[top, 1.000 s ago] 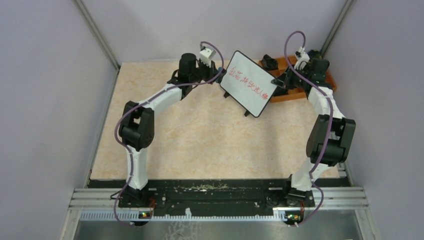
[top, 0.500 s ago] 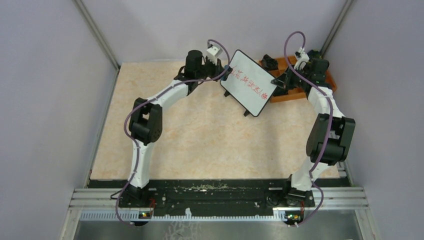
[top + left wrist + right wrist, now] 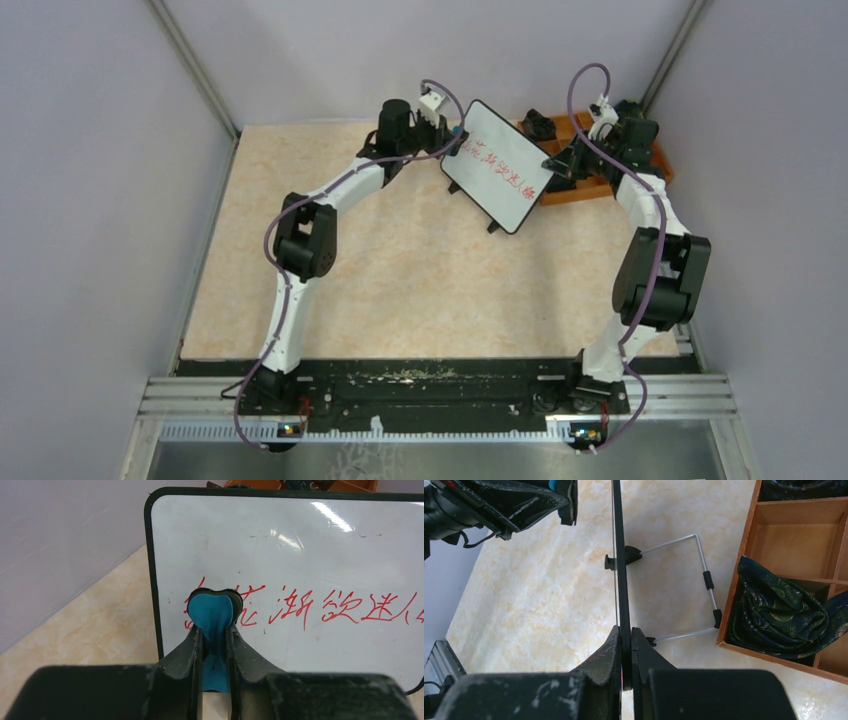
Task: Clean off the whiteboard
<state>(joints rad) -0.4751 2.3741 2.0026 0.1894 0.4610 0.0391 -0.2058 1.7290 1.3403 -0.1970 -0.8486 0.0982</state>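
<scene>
The table (image 3: 400, 280) fills the middle of the overhead view. The whiteboard (image 3: 497, 166) stands tilted near its upper centre, just beside the orange tray (image 3: 600, 190) at upper right. Red writing (image 3: 305, 607) crosses the board's lower half in the left wrist view.

At bottom centre of its own view, the right gripper (image 3: 625, 635) is clamped on the board's thin edge. The left gripper (image 3: 214, 630) is clenched on a blue wiper (image 3: 212, 611) at the first character; contact with the board cannot be told.

The likeliest trouble is a hard wipe twisting the board in that narrow edge grip, so that it slips or tips back on its wire stand (image 3: 704, 575) toward the tray. The pinched wiper also shows only a small face, so a pass could leave streaks, and the fingertips could scrape the board.
</scene>
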